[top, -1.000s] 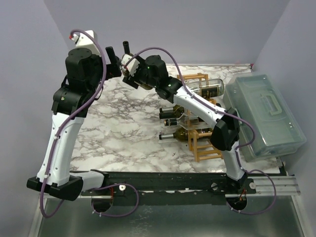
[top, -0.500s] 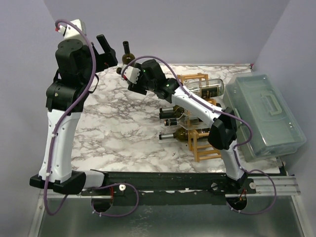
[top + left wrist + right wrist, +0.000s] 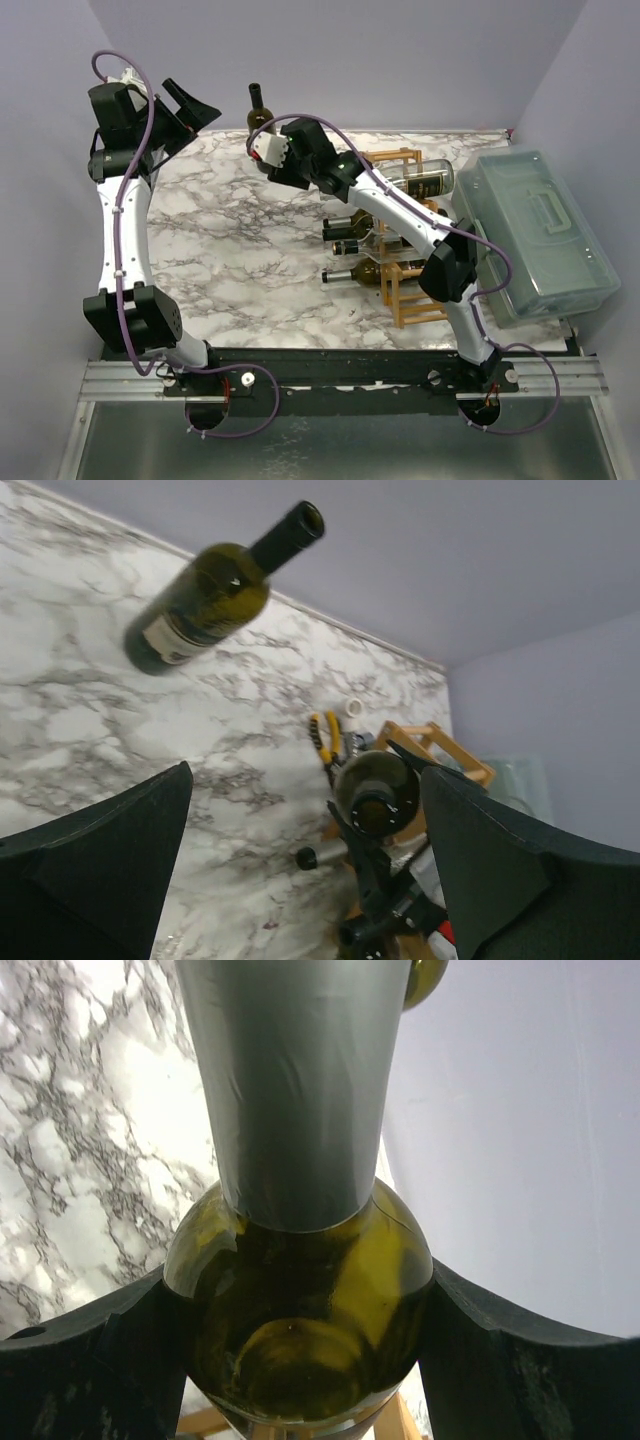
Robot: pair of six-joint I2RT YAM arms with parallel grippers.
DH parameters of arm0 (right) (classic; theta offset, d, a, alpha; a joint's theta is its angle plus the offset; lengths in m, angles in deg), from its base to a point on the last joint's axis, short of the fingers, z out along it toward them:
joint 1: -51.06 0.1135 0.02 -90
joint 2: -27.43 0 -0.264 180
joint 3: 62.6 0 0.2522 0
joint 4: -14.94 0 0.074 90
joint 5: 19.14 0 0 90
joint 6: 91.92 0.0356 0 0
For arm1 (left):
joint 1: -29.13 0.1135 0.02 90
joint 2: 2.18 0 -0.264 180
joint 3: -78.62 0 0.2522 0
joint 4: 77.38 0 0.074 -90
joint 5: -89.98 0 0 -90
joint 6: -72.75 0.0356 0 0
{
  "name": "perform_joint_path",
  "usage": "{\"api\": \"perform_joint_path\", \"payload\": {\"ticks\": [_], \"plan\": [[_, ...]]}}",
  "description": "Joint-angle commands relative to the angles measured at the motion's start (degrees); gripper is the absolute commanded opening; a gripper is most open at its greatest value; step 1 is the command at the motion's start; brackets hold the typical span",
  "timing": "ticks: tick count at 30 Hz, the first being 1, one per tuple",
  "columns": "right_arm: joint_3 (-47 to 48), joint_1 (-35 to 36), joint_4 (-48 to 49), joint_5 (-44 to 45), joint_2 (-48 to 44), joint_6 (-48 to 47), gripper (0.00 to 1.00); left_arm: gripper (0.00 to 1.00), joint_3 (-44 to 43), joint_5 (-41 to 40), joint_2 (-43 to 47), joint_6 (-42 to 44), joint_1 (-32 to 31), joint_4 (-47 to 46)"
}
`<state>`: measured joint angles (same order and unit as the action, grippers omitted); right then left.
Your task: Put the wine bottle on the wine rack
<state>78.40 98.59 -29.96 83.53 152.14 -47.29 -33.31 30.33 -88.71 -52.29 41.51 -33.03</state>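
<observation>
Wine bottle [image 3: 300,1290] check, where's it at? Top cam barely shows it for me. ~ mossy

It's in the right fingers [image 3: 90,1370], clamped on the green glass just below the shoulder. There's one finger on each side, both touching. The grey foil neck runs up right past the wrist cam. It's over the far part of the worktop [image 3: 230,240], left of the wine rack [image 3: 420,308] and not on it. The right arm [image 3: 400,215] covers most of it from above. ~ dek

And the one standing at the far edge? ~ mossy

Different one. That upright bottle [image 3: 258,112] has a black cap and a white label, and it stands alone with nothing touching it. The held one is just on the near side of it, lying sideways with the neck toward the left edge, as far as I can tell. ~ dek

Left arm [image 3: 120,220]? ~ mossy

Raised over the far left corner, left fingers [image 3: 90,880] spread wide with nothing between them. ~ dek

Rack itself? ~ mossy

Light wood, toward the right edge. A clear bottle [image 3: 425,182] lies across its top and a few more bottles [image 3: 350,272] lie lower down, necks pointing left. A grey-green plastic box [image 3: 540,235] with a lid handle sits just right of it, along the right edge. ~ dek
</observation>
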Motion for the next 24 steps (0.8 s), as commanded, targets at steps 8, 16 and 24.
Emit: {"api": "perform_joint_path", "payload": {"ticks": [8,16,24], "plan": [[2.3,-0.2,-2.7,8.7,0.5,-2.8,0.01,0.86,11.0,20.2,-3.3,-14.2,-2.9,-25.1],[-0.1,-0.9,-1.1,9.9,0.6,-2.0,0.0,0.89,12.3,23.4,-6.5,-12.2,-6.2,-26.2],[-4.6,-2.1,1.1,7.9,-1.4,-3.0,0.01,0.73,9.9,23.9,-11.8,-12.7,-9.3,-26.4]]}}
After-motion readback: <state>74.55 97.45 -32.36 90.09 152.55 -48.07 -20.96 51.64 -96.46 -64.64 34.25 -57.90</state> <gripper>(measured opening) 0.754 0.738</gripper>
